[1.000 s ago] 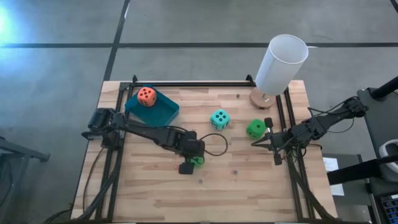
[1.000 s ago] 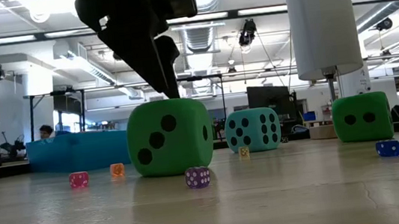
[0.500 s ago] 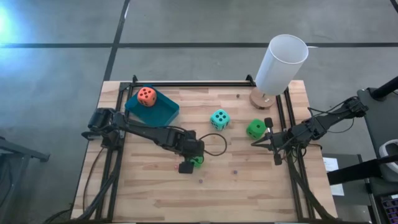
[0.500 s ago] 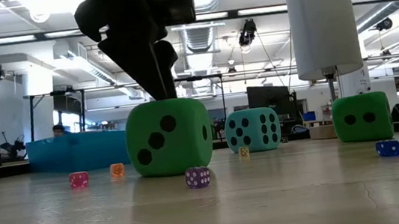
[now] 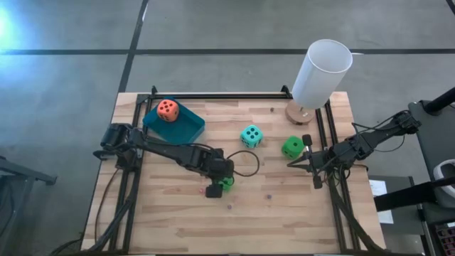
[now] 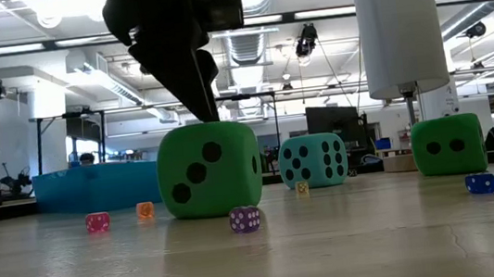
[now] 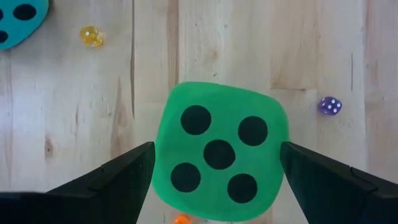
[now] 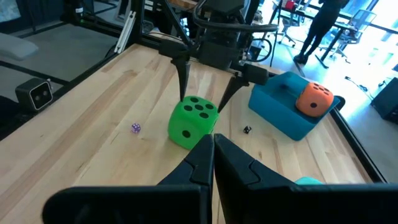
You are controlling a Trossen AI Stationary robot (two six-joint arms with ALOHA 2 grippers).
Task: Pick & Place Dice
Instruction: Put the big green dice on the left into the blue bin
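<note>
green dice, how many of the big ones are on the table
2. One green die sits mid-table between the open fingers of the left gripper, not yet gripped. The other green die rests beside the right gripper, right of the teal die.

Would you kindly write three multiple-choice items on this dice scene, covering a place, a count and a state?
1. Where is the orange-red soft die?
A. In the blue plastic tray
B. On the bare wooden table
C. Under the white lamp

2. How many pips show on top of the bright green soft die between the left gripper's fingers?
A. Two
B. Five
C. Six

3. How does the left gripper stand?
A. Shut beside the die
B. Open, one finger on each side of the die
C. Lifted, holding the die

Answers: 1 A, the high view shows it inside the tray. 2 B, the left wrist view shows five. 3 B, gaps show on both sides.
</note>
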